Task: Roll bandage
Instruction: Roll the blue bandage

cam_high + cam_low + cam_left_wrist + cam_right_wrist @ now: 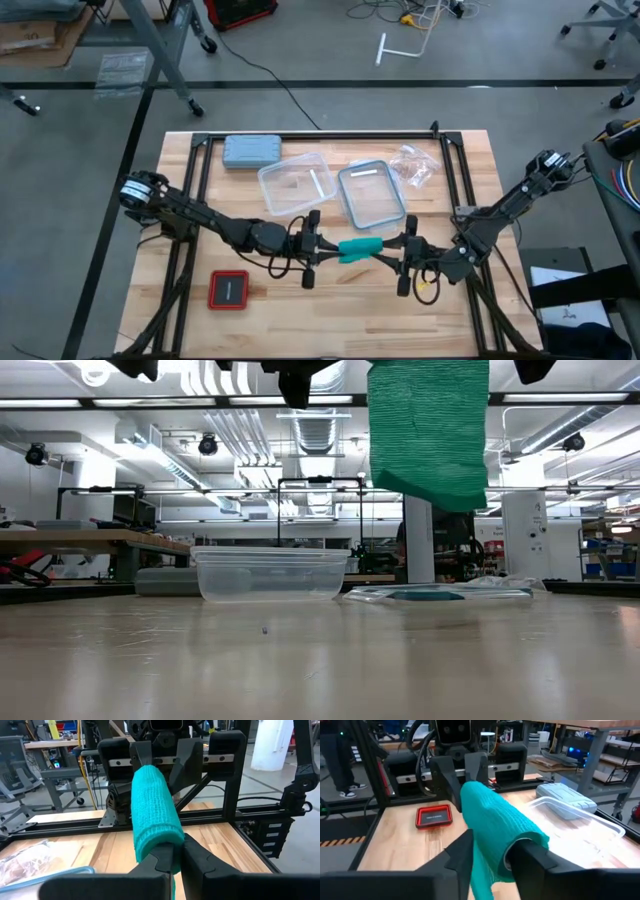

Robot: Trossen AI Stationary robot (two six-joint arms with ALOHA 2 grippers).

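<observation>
A: Item one: bandage (360, 247), teal, held in the air between left gripper (318, 247) and right gripper (404, 252), over the near middle of the counter (300, 300). Status of fingers?

B: Left wrist view: left fingers (162, 857) clenched on one end of the bandage. Right wrist view: right fingers (465, 847) clenched on the other end, with a loose fold hanging below.

A: Low view?

B: Shows the hanging cloth, clear of the counter top; both grippers cut off at the upper edge. Height above the counter not readable from overhead.

A: Other stock?

B: Clear tub (295, 185) and clear lid (371, 193) at far middle; grey-blue case (251, 150) at far left; crumpled plastic bag (414, 165) at far right; red-rimmed pad (228, 290) at near left. Bag contents hard to make out.
</observation>
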